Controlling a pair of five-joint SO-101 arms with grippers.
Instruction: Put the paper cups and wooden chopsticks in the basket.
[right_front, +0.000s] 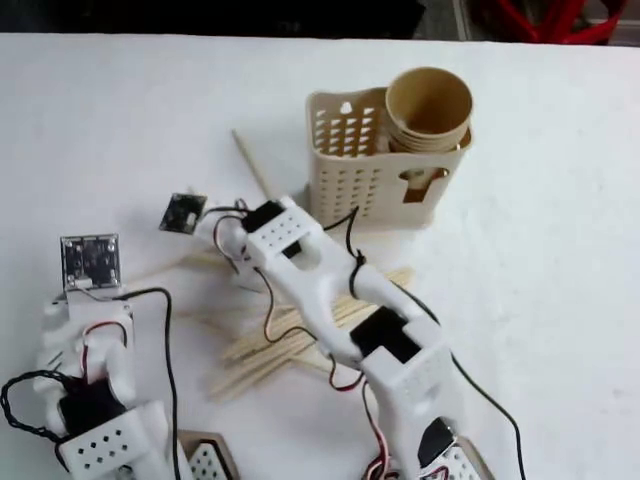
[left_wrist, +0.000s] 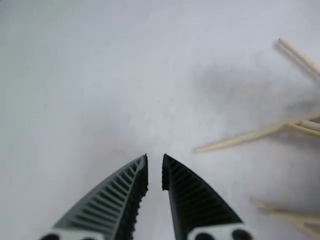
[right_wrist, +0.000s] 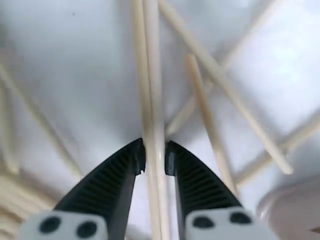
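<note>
A cream perforated basket (right_front: 350, 160) stands at the back of the white table with stacked paper cups (right_front: 430, 105) inside it. Wooden chopsticks (right_front: 280, 345) lie scattered in a loose pile in the middle, partly under the right arm; one single chopstick (right_front: 252, 165) lies just left of the basket. In the right wrist view my right gripper (right_wrist: 155, 156) is shut on a pair of chopsticks (right_wrist: 149, 75) that run straight out between its fingertips, low over the pile. My left gripper (left_wrist: 155, 159) is slightly open with nothing in it, above bare table, with chopstick ends (left_wrist: 250, 136) off to one side.
The right arm (right_front: 330, 300) stretches diagonally across the chopstick pile toward the basket's left front. The left arm (right_front: 90, 350) stays at the front left corner. Bare table lies to the right of the basket and along the left side.
</note>
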